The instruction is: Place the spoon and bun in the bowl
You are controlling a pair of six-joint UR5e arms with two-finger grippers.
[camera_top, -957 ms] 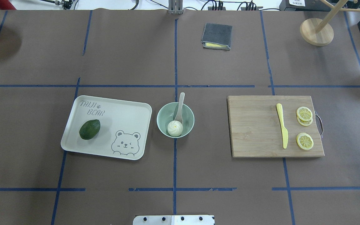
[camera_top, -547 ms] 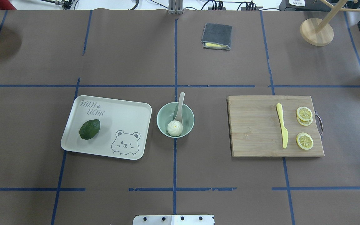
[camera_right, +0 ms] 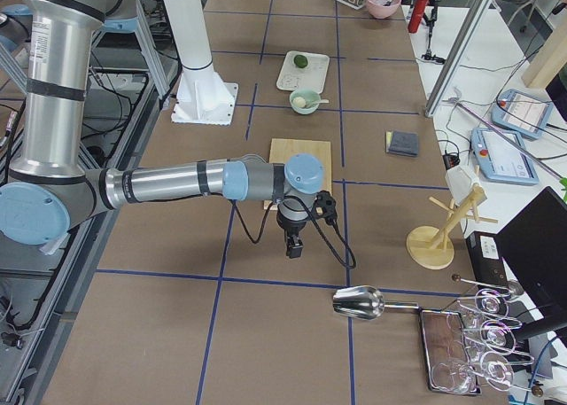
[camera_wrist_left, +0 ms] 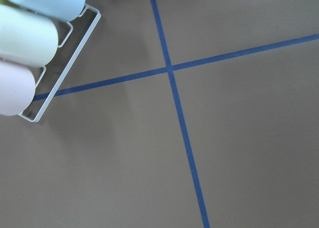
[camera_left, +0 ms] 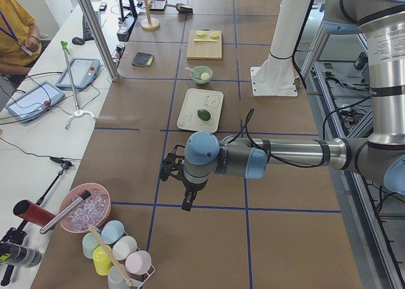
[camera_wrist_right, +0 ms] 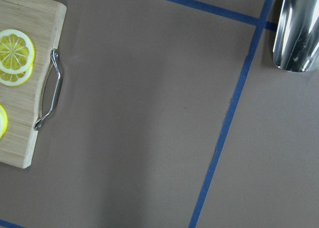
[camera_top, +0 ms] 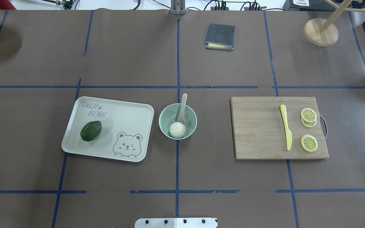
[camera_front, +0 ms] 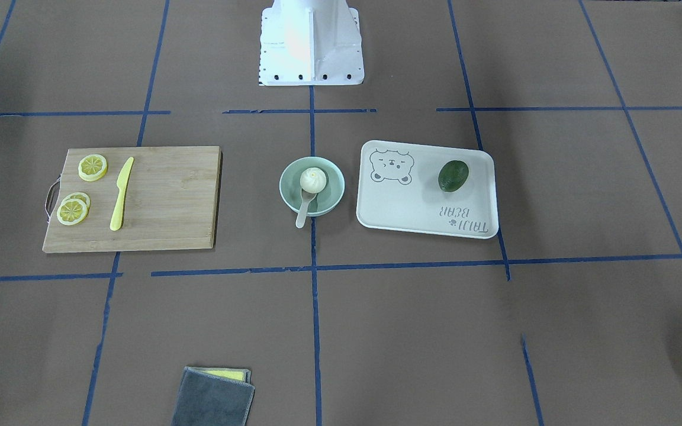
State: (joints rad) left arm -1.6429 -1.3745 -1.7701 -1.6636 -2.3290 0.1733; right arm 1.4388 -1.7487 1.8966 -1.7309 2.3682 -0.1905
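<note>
The pale mint-green bowl (camera_top: 165, 118) stands at the table's middle. The white pleated bun (camera_top: 177, 130) lies inside it. The beige spoon (camera_top: 182, 106) rests with its scoop in the bowl and its handle sticking out over the far rim. The front-facing view shows the same bowl (camera_front: 330, 188), bun (camera_front: 312, 178) and spoon (camera_front: 303, 214). My left gripper (camera_left: 188, 203) hangs far off near the table's left end. My right gripper (camera_right: 293, 248) hangs beyond the cutting board near the right end. I cannot tell whether either is open or shut.
A cream bear tray (camera_top: 122, 110) with a dark green avocado (camera_top: 91, 130) lies left of the bowl. A wooden cutting board (camera_top: 258, 133) with a yellow knife (camera_top: 286, 131) and lemon slices (camera_top: 308, 115) lies right. A grey cloth (camera_top: 220, 36) lies at the far side.
</note>
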